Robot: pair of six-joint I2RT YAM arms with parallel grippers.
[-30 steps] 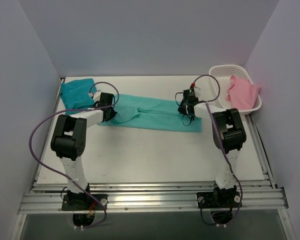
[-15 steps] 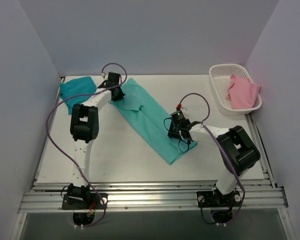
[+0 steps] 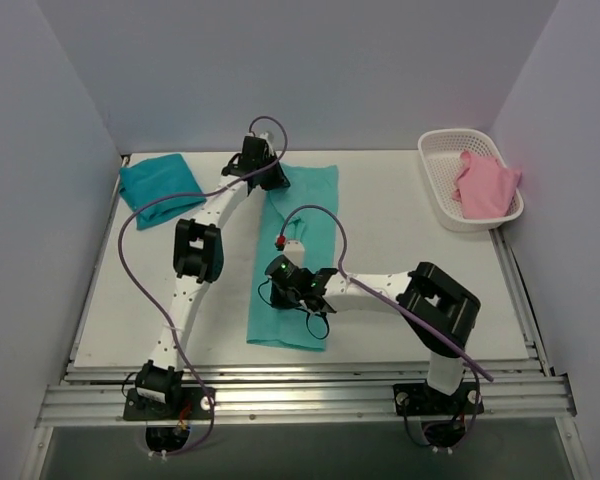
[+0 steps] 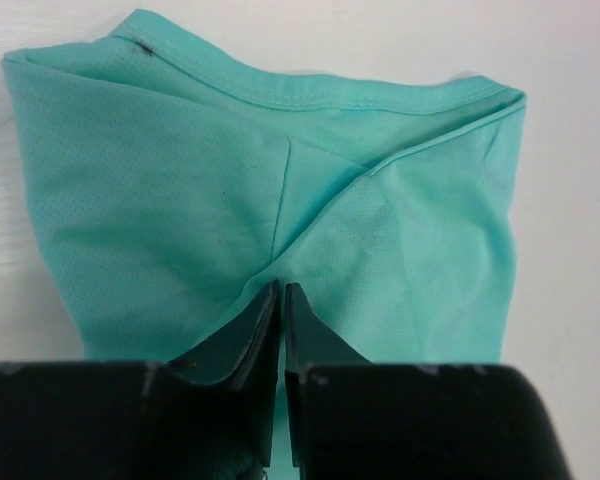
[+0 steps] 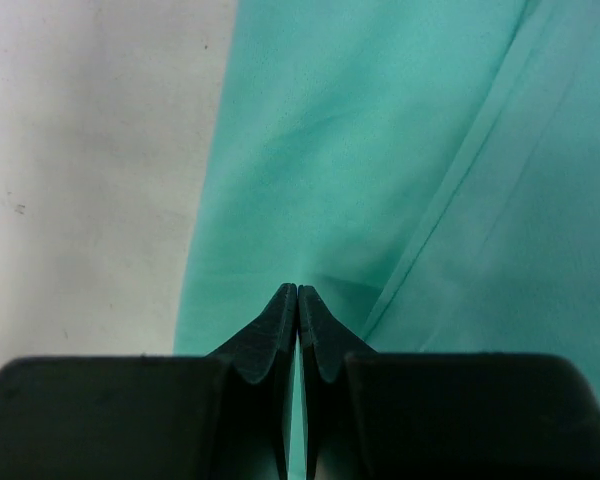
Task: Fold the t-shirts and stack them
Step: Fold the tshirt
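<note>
The light mint t-shirt point(image 3: 305, 205), folded into a long strip, lies on the table running from far to near. My left gripper point(image 3: 271, 178) is at its far end, jaws nearly together, with the cloth's point(image 4: 180, 200) wrinkles gathered at the tips point(image 4: 282, 288). At the near part of the strip my right gripper point(image 3: 298, 298) is shut, with mint cloth point(image 5: 380, 150) showing in the thin slit between its jaws point(image 5: 298, 292). The darker teal-blue t-shirt point(image 3: 158, 185) sits as a folded square at the far left.
A white basket point(image 3: 450, 146) with a pink cloth point(image 3: 485, 185) in it stands at the far right. Grey walls close the table point(image 3: 480, 260) on the left, back and right. Purple cables loop above both arms.
The mint strip has swung from lying crosswise to lying lengthwise. My left gripper carried its end to the far middle, and my right gripper carried the other end toward the near middle.
</note>
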